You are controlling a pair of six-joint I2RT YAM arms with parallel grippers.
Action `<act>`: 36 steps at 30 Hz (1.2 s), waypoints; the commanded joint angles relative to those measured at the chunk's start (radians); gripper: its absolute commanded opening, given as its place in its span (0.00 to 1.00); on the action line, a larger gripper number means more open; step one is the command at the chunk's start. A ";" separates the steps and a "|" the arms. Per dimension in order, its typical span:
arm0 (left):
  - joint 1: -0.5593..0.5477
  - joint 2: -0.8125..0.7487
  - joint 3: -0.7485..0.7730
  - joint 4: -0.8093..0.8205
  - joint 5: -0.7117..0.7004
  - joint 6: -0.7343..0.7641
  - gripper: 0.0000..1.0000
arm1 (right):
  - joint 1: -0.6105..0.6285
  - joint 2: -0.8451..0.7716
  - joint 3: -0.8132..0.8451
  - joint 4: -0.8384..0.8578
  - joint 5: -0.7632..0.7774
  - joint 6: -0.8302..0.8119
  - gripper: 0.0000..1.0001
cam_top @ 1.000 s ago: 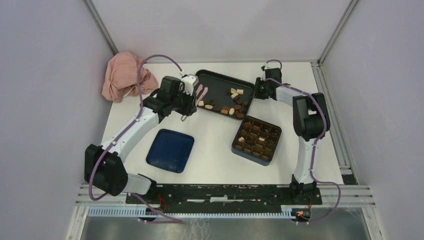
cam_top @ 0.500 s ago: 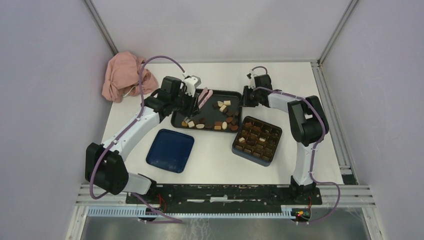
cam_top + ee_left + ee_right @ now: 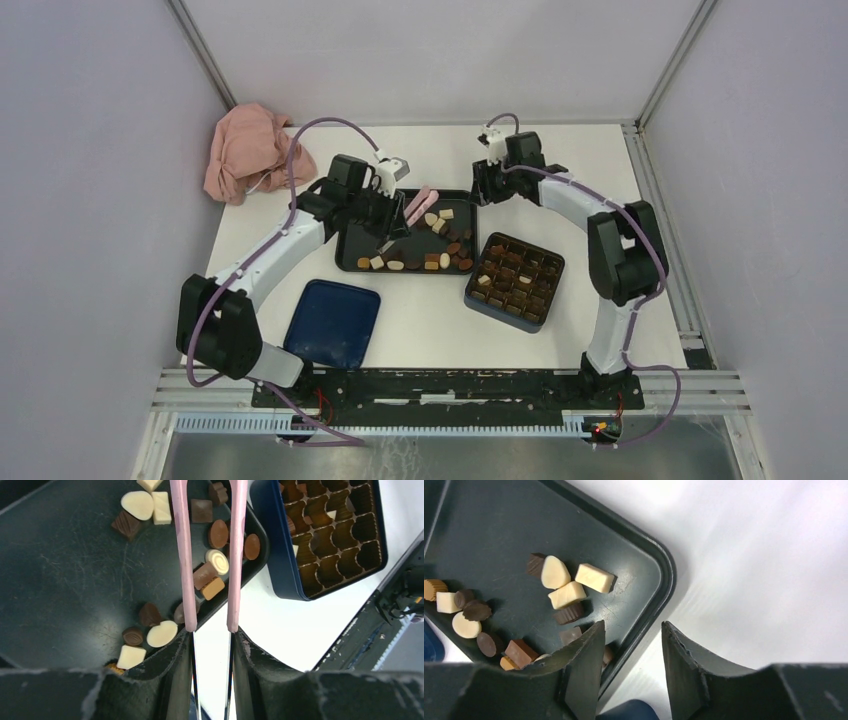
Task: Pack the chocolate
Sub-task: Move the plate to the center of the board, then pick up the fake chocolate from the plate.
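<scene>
The chocolate (image 3: 430, 240) lies as several dark, tan and cream pieces on a dark tray (image 3: 358, 242), mostly along its near and right sides. My left gripper (image 3: 390, 212) is shut on the pink tongs (image 3: 418, 200). In the left wrist view the two tong arms (image 3: 186, 555) run out over the chocolate (image 3: 210, 575) from my left gripper (image 3: 211, 632), and their tips are out of frame. My right gripper (image 3: 483, 190) is open at the tray's far right corner. In the right wrist view the right gripper (image 3: 631, 630) straddles the tray (image 3: 499, 530) rim, near several pieces of chocolate (image 3: 566, 595).
A dark blue box (image 3: 470, 290) with a brown grid insert sits right of the tray, some cells filled; it also shows in the left wrist view as the box (image 3: 272, 555). Its blue lid (image 3: 335, 323) lies near left. A pink cloth (image 3: 250, 150) is bunched at the far left.
The tray has slid left and toward the near edge and turned square, and the chocolates have shifted. The right gripper followed it left and opened off the rim. The left gripper still holds the tongs.
</scene>
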 commanded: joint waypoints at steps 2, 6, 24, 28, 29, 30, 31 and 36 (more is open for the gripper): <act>0.004 -0.030 -0.030 0.013 0.103 -0.111 0.37 | -0.007 -0.200 0.053 -0.038 0.038 -0.245 0.53; 0.004 -0.029 -0.058 -0.011 0.127 -0.148 0.37 | -0.044 -0.343 -0.004 -0.083 -0.181 -0.500 0.58; -0.086 0.255 0.171 -0.280 -0.052 -0.113 0.37 | -0.238 -0.666 -0.473 0.054 -0.562 -0.700 0.92; -0.096 0.337 0.280 -0.323 -0.116 -0.123 0.37 | -0.263 -0.647 -0.459 0.017 -0.574 -0.705 0.91; -0.097 0.357 0.302 -0.333 -0.125 -0.125 0.37 | -0.266 -0.647 -0.459 0.014 -0.574 -0.707 0.90; -0.101 0.374 0.326 -0.344 -0.127 -0.125 0.37 | -0.268 -0.648 -0.459 0.011 -0.575 -0.711 0.91; -0.106 0.392 0.350 -0.360 -0.136 -0.124 0.37 | -0.270 -0.651 -0.460 0.008 -0.577 -0.714 0.91; -0.143 0.474 0.446 -0.419 -0.188 -0.114 0.37 | -0.272 -0.659 -0.458 -0.001 -0.583 -0.726 0.90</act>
